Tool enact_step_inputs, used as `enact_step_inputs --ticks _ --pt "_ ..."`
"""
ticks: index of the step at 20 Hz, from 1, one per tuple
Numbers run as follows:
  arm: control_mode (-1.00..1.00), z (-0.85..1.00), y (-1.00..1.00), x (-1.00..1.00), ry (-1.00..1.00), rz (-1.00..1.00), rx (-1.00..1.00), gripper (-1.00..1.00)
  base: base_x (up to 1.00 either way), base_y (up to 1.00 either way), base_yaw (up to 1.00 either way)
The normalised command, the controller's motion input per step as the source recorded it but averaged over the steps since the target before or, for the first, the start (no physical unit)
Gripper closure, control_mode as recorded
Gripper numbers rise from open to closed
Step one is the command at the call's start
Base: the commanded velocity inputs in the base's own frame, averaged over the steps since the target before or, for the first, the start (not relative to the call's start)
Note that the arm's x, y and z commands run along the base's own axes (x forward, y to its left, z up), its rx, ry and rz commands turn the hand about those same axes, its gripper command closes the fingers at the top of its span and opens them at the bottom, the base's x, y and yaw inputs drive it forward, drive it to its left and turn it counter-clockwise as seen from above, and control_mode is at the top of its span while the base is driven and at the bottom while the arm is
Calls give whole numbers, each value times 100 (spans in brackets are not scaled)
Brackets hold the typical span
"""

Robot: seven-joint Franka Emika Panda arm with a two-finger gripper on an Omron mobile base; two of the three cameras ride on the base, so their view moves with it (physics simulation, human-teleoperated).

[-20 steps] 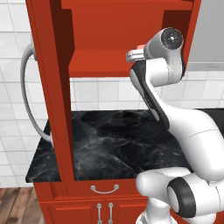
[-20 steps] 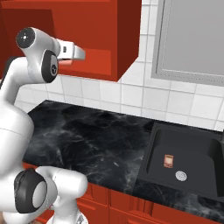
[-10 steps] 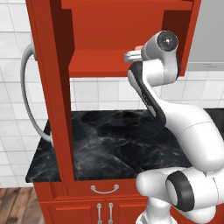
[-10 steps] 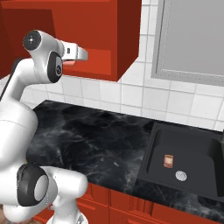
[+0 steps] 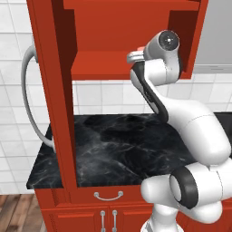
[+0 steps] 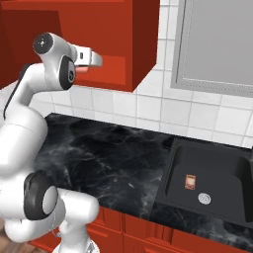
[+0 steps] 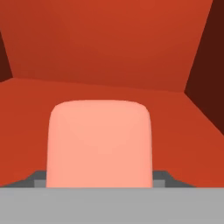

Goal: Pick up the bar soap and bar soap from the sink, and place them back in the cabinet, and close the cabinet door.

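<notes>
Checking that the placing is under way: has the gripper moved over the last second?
Yes. In the right base view the gripper has reached farther right along the cabinet shelf, deeper inside.

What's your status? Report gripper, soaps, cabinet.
Gripper at the open red cabinet, pink soap close ahead over the shelf; grip not confirmable. Brown soap in the sink. Nothing blocking the shelf.

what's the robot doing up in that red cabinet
The arm is reaching into the open red cabinet with the pink bar soap right in front of its gripper, over the red shelf; whether the jaws are clamped on it cannot be told. The brown bar soap lies in the black sink near the drain. The cabinet door is open.
</notes>
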Motion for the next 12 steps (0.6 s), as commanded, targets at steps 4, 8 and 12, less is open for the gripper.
enact_step_inputs --ticks 4,8,12 --pt "-100 -1 0 13 7 0 0 100 0 0 0" --pt "-100 0 0 10 7 0 0 100 0 0 0" --pt "-100 -4 0 16 3 0 0 100 0 0 0"
